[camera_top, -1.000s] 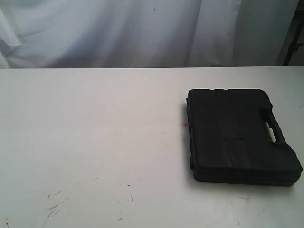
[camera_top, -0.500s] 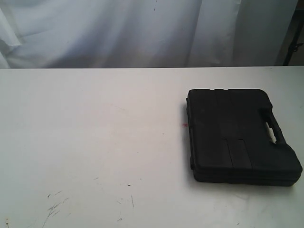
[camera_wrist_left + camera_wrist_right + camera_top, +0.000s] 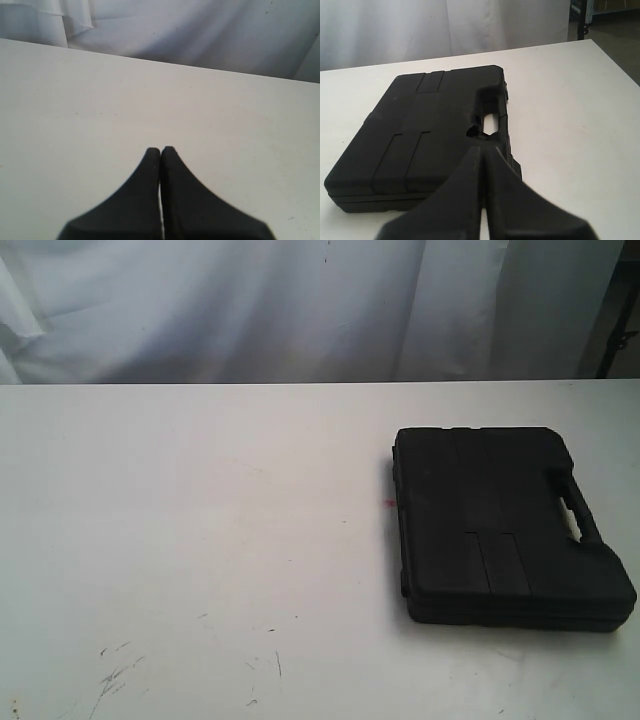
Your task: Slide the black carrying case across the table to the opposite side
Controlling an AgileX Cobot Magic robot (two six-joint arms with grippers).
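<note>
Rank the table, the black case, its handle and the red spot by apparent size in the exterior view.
Largest to smallest:
1. table
2. black case
3. handle
4. red spot

We note a wide white table (image 3: 200, 500), dark scuff marks (image 3: 115, 675) on its near left part, carrying one closed black carrying case (image 3: 500, 525) lying flat on the right side, handle toward the right edge, a tiny red spot (image 3: 388, 503) just beside its left edge.

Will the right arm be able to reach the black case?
Probably yes: the right gripper, shut, points toward the case, and nothing shows on the table between them.
</note>
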